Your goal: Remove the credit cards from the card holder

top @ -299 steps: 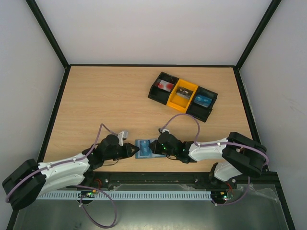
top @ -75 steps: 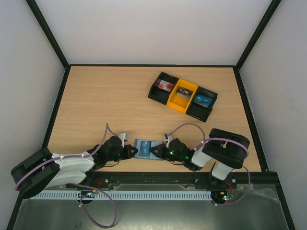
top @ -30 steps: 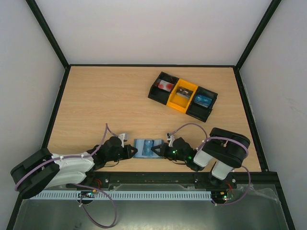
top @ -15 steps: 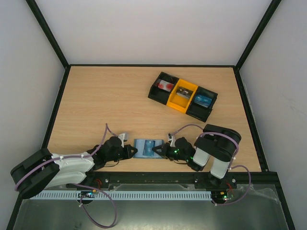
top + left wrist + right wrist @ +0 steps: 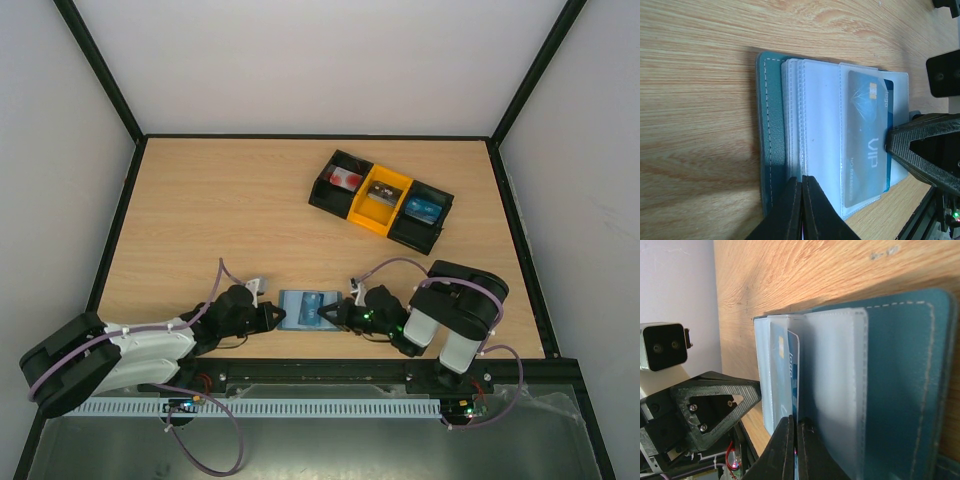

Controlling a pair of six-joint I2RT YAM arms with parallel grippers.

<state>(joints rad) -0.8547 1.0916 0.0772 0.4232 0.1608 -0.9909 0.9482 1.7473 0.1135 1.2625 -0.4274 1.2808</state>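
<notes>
The dusty-blue card holder (image 5: 303,308) lies open near the table's front edge, its clear sleeves fanned out (image 5: 771,125) (image 5: 905,380). A blue credit card (image 5: 867,135) with white "VIP" print sits in one sleeve, its right edge sticking out (image 5: 792,365). My left gripper (image 5: 274,315) is shut, its tips (image 5: 801,181) resting on the sleeves at the holder's left side. My right gripper (image 5: 328,315) is at the holder's right side, shut on the blue card's protruding edge (image 5: 794,421). One of its fingers (image 5: 925,150) shows in the left wrist view.
A black-and-yellow three-bin tray (image 5: 322,194) stands at the back right. It holds a white card with red marks (image 5: 346,179), a dark one (image 5: 380,196) and a blue one (image 5: 422,209). The front rail runs along the table's front edge.
Over the last seconds the right gripper drew back a little to the holder's right edge, and its elbow swung left. The left gripper and the holder stayed put.
</notes>
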